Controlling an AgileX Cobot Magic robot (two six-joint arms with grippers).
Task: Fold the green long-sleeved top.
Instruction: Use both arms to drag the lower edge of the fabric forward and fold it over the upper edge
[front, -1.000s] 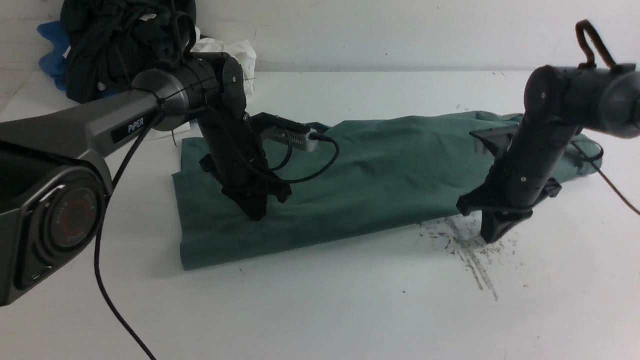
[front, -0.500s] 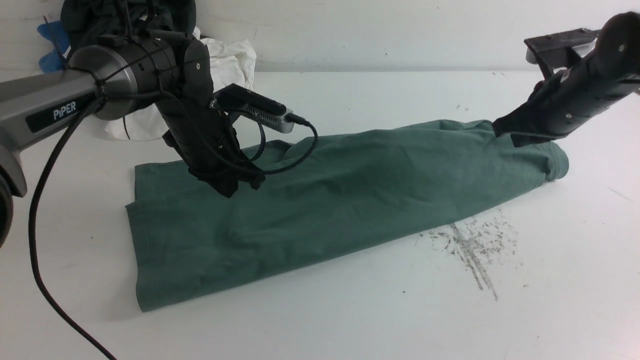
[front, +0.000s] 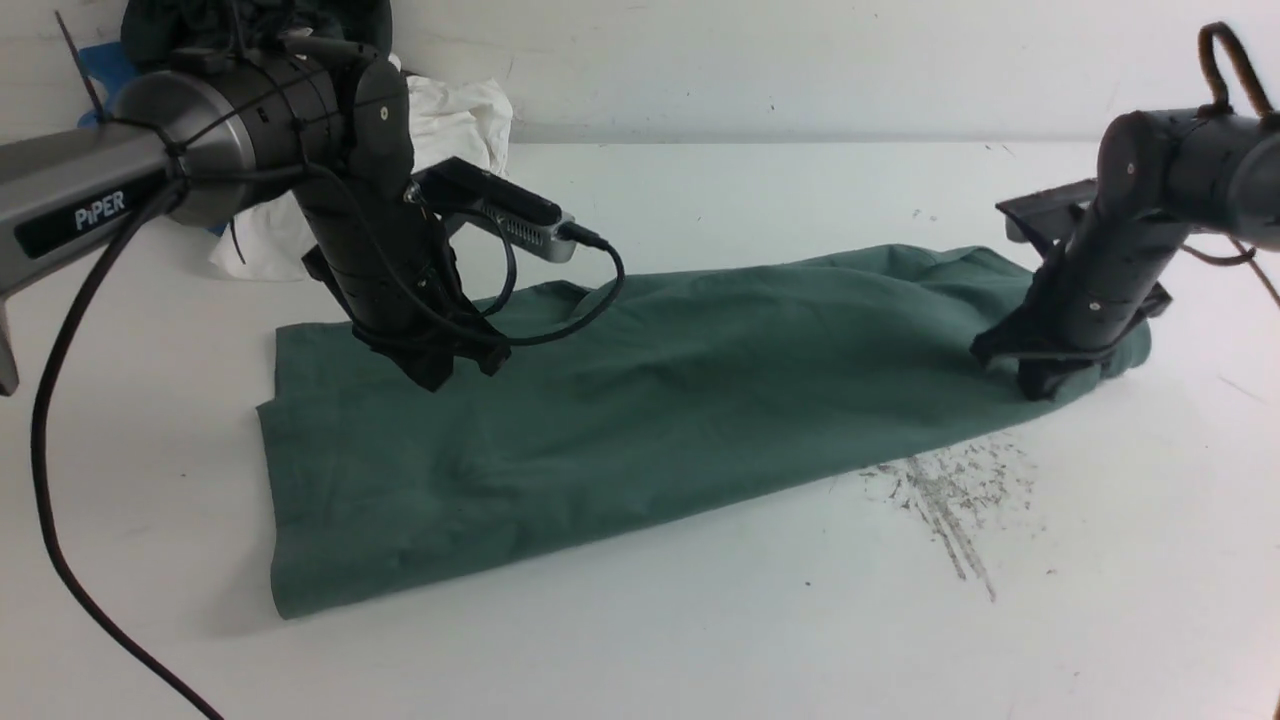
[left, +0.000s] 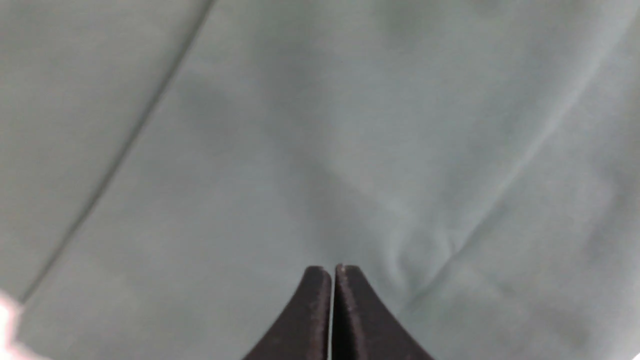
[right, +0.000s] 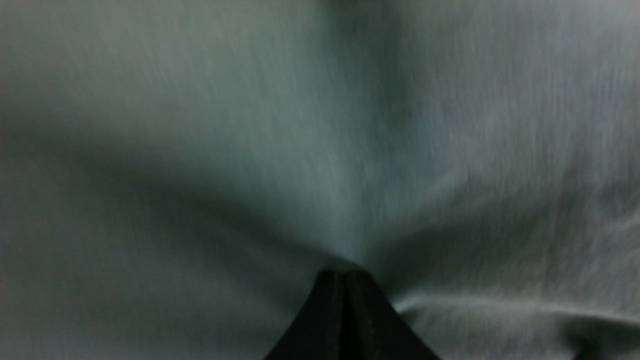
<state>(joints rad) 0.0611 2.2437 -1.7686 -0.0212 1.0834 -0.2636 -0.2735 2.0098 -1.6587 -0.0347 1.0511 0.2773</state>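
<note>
On the left of the frame, your left arm (front: 340, 200) combines a grey link with a white "PiPER" label (front: 100, 208), a silver collar and a black wrist. A silver-and-black camera (front: 510, 222) and black cables (front: 36, 440) attach to it. On the right of the frame, your right arm (front: 1110, 260) is matte black with small screws and a brown cable (front: 1240, 65). The left gripper (left: 333, 272) and right gripper (right: 345, 276) end in black tapered wedges.

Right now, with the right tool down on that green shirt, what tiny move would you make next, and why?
Probably raise the right tool a little, opening it to let go of its end of the green long-sleeved top. The top lies as one long band, both tools shut, the left one hovering above the cloth.
</note>
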